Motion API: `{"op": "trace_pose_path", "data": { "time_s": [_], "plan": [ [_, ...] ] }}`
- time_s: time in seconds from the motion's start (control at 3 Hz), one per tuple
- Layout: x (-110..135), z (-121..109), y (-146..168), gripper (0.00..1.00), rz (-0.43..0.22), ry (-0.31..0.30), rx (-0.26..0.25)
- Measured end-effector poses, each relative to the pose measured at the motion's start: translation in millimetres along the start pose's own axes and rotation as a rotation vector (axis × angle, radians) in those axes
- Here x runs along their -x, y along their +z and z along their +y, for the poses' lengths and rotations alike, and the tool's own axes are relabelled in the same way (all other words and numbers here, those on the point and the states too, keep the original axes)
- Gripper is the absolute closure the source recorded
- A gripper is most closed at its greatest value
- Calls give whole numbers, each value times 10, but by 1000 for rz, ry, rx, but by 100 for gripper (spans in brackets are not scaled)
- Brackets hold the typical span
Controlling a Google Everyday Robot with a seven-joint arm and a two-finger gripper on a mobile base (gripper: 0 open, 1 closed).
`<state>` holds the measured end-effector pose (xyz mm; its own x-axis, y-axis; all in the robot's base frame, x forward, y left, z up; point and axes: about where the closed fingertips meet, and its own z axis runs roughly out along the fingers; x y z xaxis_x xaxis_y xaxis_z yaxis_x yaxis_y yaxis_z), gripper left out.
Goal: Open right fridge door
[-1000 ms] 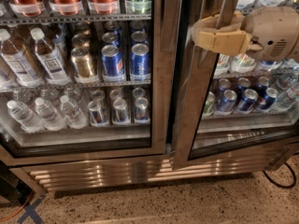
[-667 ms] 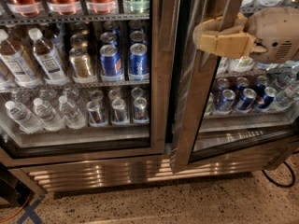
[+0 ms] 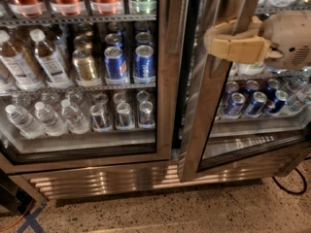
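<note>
The fridge fills the view, with wire shelves of cans and bottles and a slatted steel base grille. The right fridge door stands ajar, its free edge swung out toward me and leaning across the opening. My gripper is at the upper right, level with the second shelf. Its tan fingers are closed around the door's vertical steel bar at the free edge. The left door is closed, fronting water bottles and blue Pepsi cans.
A black cable loops on the speckled floor at the lower right. Orange and blue lines mark the floor at the lower left. A dark object stands at the fridge's left foot.
The right door has swung slightly further out. Its bottom corner sits lower in view. My gripper has stayed on the bar and shifted a little right and down.
</note>
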<state>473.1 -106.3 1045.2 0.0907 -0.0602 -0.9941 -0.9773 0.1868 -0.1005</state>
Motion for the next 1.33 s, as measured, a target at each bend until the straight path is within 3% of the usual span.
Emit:
{"op": "trace_pose_path", "data": {
  "time_s": [1.33],
  "plan": [
    [19, 63, -70, 100, 10, 17, -9]
  ]
}}
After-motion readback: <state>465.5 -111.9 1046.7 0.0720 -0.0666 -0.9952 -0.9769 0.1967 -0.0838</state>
